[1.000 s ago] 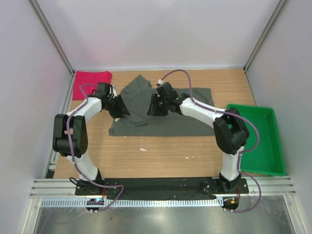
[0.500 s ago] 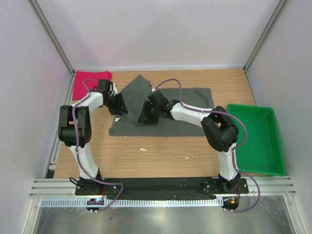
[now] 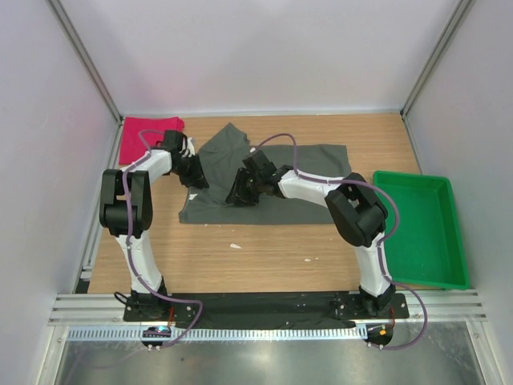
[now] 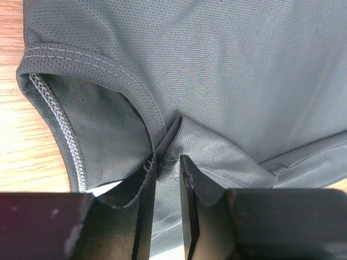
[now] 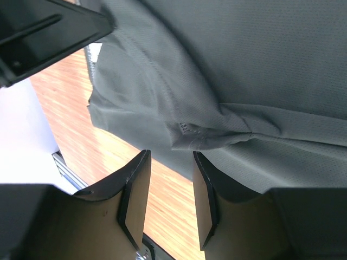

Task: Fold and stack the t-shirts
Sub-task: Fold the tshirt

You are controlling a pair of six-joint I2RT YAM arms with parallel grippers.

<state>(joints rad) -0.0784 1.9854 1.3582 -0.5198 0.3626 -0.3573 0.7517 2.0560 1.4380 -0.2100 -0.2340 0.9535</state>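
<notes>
The dark grey-olive t-shirt (image 3: 304, 188) lies spread on the wooden table, its left part bunched. The pinkish-red t-shirt (image 3: 148, 138) lies folded at the back left corner. My left gripper (image 3: 195, 178) is at the grey shirt's left edge; in the left wrist view (image 4: 167, 158) its jaws stand close together on a pinched ridge of the shirt (image 4: 244, 65) beside a stitched neckline. My right gripper (image 3: 239, 192) is open and empty over the shirt's front left part. In the right wrist view (image 5: 171, 154) a folded seam of the shirt (image 5: 260, 65) lies just ahead of its tips.
A green plastic tray (image 3: 425, 233) stands at the right edge. Grey walls and metal posts enclose the table on three sides. Bare wood (image 3: 264, 257) lies in front of the shirt. The left gripper's body shows in the right wrist view (image 5: 49, 27).
My right gripper has moved left and toward the front over the grey shirt. The left gripper has stayed nearly in place at the shirt's left edge.
</notes>
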